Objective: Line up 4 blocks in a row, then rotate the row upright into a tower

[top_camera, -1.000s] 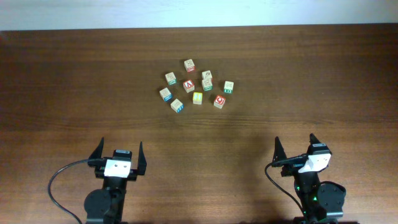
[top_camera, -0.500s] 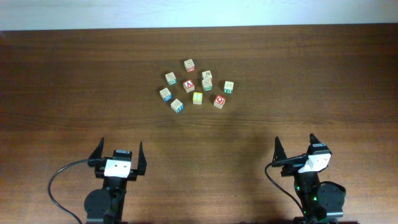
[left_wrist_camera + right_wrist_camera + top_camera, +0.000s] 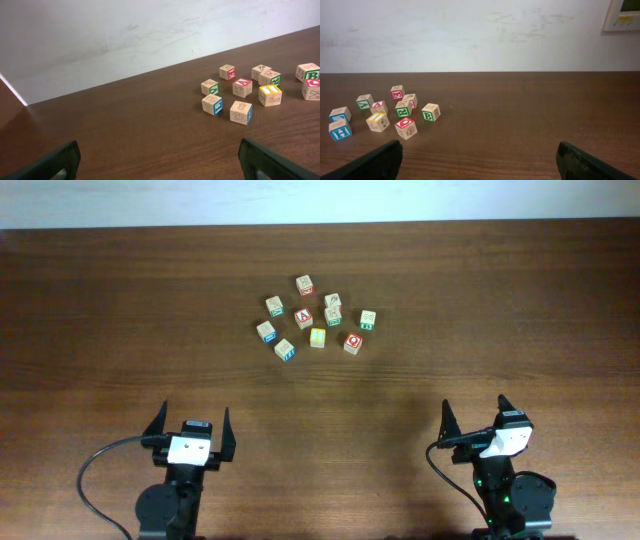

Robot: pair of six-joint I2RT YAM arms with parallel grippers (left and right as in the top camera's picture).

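Observation:
Several small wooden letter blocks lie in a loose cluster at the table's far middle. Among them are a yellow-faced block (image 3: 318,337) (image 3: 270,95) (image 3: 377,121), a red round-letter block (image 3: 353,342) (image 3: 406,128), a green-marked block (image 3: 368,320) (image 3: 430,112) and a blue-marked block (image 3: 285,349) (image 3: 241,112). The red "A" cube (image 3: 304,318) sits amid them. My left gripper (image 3: 195,416) (image 3: 160,170) and right gripper (image 3: 474,406) (image 3: 480,165) stand open near the front edge, far from the blocks, with nothing between their fingers.
Other letter cubes share the cluster, one at the back (image 3: 304,284) and a second blue-marked one at the left (image 3: 266,331). A pale wall (image 3: 480,35) rises behind the dark wooden table (image 3: 500,300). A black cable (image 3: 95,470) loops beside the left arm's base.

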